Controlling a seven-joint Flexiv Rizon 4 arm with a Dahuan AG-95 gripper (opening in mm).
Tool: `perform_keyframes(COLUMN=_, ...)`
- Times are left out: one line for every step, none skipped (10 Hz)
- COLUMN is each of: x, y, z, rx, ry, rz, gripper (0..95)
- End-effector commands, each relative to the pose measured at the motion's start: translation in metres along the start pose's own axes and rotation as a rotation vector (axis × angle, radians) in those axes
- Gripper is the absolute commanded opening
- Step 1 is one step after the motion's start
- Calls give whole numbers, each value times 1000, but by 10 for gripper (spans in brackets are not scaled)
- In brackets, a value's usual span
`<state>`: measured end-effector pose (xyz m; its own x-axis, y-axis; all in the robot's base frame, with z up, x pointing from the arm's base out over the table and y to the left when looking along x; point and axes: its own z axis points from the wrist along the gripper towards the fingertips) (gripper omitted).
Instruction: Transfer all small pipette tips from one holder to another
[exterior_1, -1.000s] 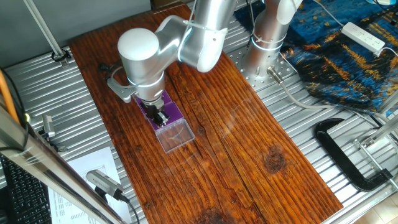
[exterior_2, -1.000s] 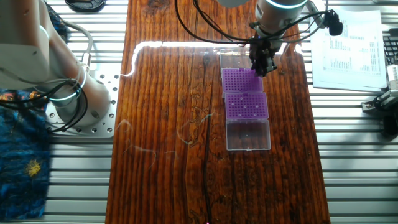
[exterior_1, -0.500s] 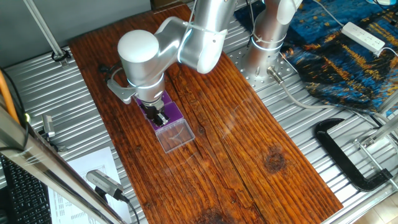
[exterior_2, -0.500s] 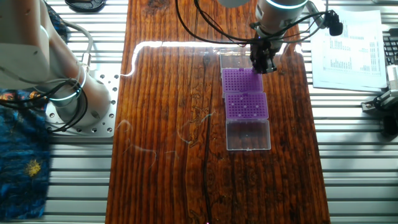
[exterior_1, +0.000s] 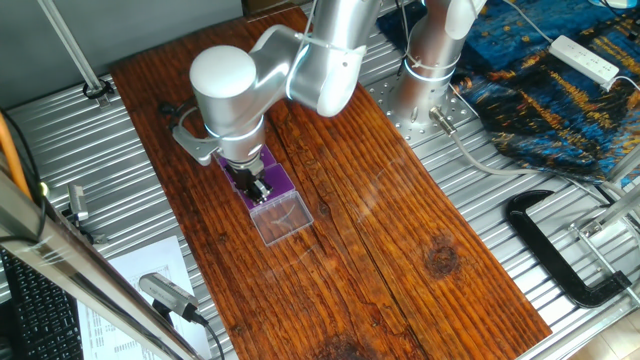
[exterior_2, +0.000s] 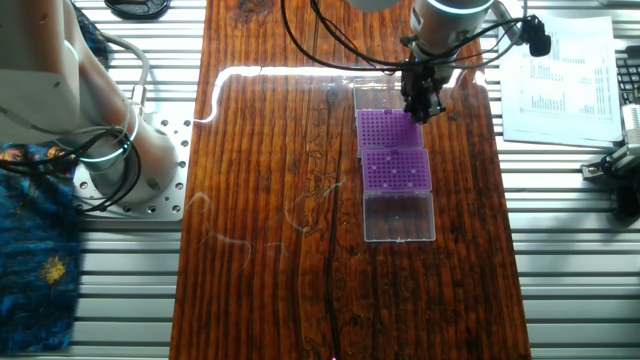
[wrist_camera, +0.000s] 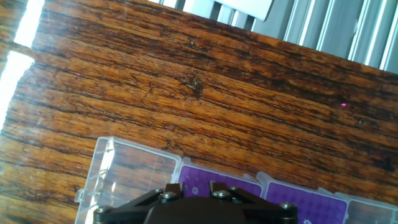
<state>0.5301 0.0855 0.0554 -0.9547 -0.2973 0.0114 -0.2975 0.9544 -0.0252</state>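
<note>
I see the gripper (exterior_2: 420, 108) over one purple holder (exterior_2: 385, 129). The other holder (exterior_2: 397, 169) adjoins it. I cannot tell its finger spacing.

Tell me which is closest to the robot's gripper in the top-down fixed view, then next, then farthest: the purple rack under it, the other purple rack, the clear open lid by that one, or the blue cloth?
1. Purple rack, right under the gripper.
2. Other purple rack, next down the board.
3. Clear open lid, beyond that rack.
4. Blue cloth, far off at the picture's left edge.

Two purple holders (exterior_2: 397, 169) end to end, clear lids open; pale small pipette tips (exterior_2: 403, 176) in nearer.
</note>
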Motion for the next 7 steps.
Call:
perform_keyframes(x=0, y=0, z=1, rx=4, ry=2, rz=-1, gripper=190)
perform_keyframes(x=0, y=0, z=1, rx=6, ry=2, rz=-1, gripper=190)
perform_keyframes(x=0, y=0, z=2, rx=7, ry=2, rz=1, gripper=190)
perform_keyframes(x=0, y=0, z=2, rx=8, ry=2, rz=0, gripper=0)
perform_keyframes(x=0, y=0, z=2, rx=9, ry=3, rz=0, gripper=0)
perform_keyframes(x=0, y=0, z=3, rx=13, ry=3, rz=-1, gripper=0)
perform_keyframes(x=0, y=0, z=3, rx=14, ry=3, rz=-2, gripper=0)
